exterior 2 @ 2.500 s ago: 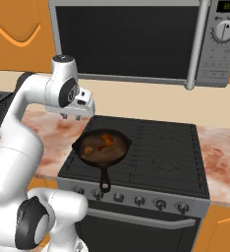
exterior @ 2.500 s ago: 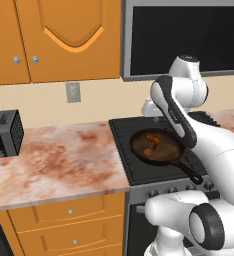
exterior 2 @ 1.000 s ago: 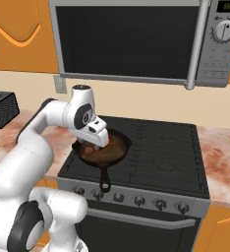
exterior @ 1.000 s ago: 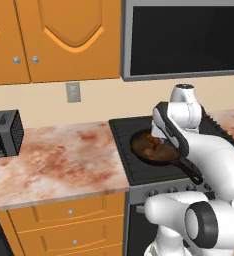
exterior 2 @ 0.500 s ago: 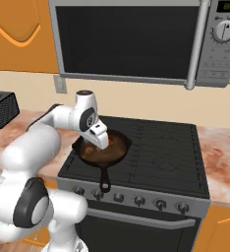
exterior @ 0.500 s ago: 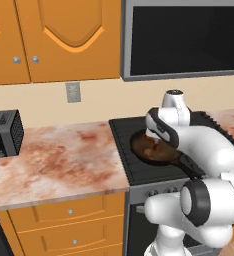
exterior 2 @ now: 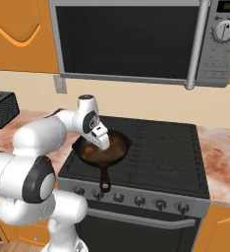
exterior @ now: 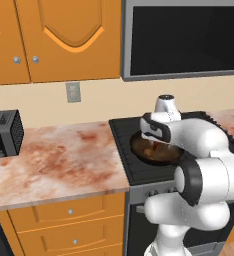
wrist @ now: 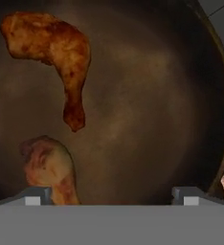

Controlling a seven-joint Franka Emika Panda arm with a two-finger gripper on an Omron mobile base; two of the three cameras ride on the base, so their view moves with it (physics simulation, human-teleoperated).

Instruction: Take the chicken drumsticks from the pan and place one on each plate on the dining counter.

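Note:
The dark pan sits on the stove's front left burner, its handle pointing toward me. Two brown chicken drumsticks lie inside it: one at the hand view's upper left, the other at the lower left, right beside one fingertip. My gripper hangs low over the pan floor, open, with nothing between its fingers. From the base views the hand is down inside the pan's rim. The plates and the dining counter are out of view.
A black stove carries the pan, with a microwave above it. Left of the stove runs a marbled worktop over orange drawers, with a black toaster at its far left. Orange wall cabinets hang above.
The hand has come down from above the stove into the pan, close over the drumsticks. The jaws have stayed open and the drumsticks have not moved.

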